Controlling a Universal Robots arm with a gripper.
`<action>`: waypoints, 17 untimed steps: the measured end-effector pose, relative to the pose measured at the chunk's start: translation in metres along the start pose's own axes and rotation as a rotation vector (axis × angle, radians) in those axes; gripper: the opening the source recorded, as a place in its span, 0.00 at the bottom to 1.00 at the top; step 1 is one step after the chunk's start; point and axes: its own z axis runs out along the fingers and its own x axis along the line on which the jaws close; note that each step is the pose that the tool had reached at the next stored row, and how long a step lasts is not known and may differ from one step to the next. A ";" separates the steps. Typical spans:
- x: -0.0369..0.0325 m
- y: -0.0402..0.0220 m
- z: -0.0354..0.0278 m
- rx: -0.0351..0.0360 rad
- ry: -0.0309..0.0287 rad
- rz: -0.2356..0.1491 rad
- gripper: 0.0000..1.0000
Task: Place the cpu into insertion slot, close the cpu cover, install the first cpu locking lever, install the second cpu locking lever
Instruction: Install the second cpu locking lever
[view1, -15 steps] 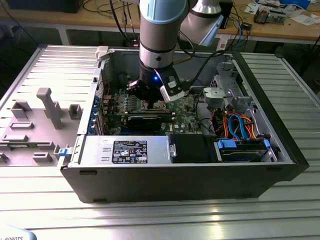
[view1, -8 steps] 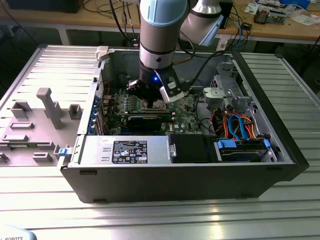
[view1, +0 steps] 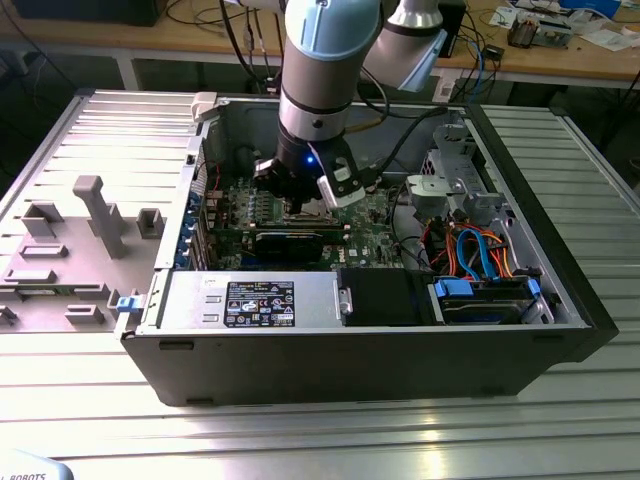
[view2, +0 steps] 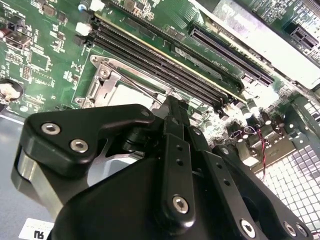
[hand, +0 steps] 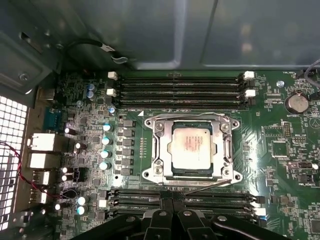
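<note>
Silvery-grey square cpu (hand: 191, 145) sits already in the insertion slot (hand: 192, 176), thin metal cpu cover (hand: 158, 149) framing it. Black gripper (hand: 172, 212) fingers look closed together, holding nothing, touching a stiff, springy wire lever (hand: 200, 187) at the socket's edge.

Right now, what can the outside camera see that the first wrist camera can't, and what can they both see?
The exterior view alone takes in the big robot arm, the whole computer case and the blue cables beside the drive. The first wrist view alone looks straight down on the square chip sitting in its socket, with the metal frame shut around it and a round battery. Both share the green board and the gripper.
</note>
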 end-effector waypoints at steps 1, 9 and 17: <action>0.0001 -0.0003 0.0003 -0.0021 0.0014 -0.001 0.11; 0.0006 -0.0044 0.0010 -0.0226 0.0055 -0.004 0.11; 0.0006 -0.0044 0.0011 -0.0224 0.0055 -0.004 0.11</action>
